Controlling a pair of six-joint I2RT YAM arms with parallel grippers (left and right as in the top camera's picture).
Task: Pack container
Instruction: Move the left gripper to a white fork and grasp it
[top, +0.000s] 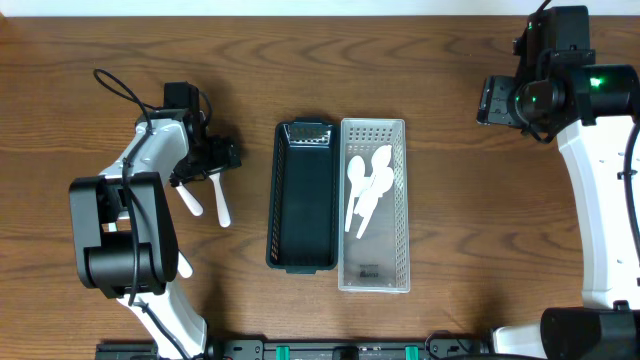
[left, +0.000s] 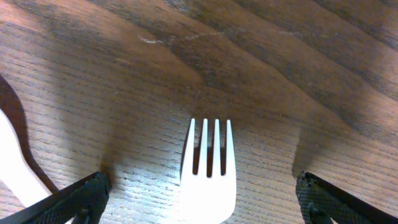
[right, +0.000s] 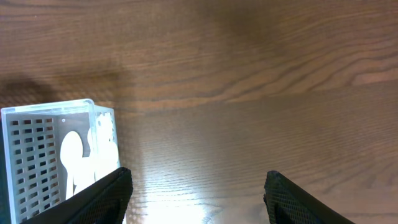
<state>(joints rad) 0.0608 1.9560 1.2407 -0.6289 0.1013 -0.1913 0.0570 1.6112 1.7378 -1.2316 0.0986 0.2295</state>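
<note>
As the left end effector (left: 202, 190) gapes wide and the right end effector (right: 196, 186) is partly open, the bin (top: 373, 131) label (top: 368, 270) is unreadable.

The left arm (top: 150, 150) wears smooth white plastic shells between chunky black cylindrical joint housings. A thin black cable (top: 125, 92) loops out behind the left claw (top: 205, 170). The right arm (top: 600, 200) has the same white shells and black joints, with a small green light (top: 597, 82) glowing just behind the right claw (top: 488, 100). The claws' black fingers (right: 99, 199) carry a fine cross-hatched texture.
</note>
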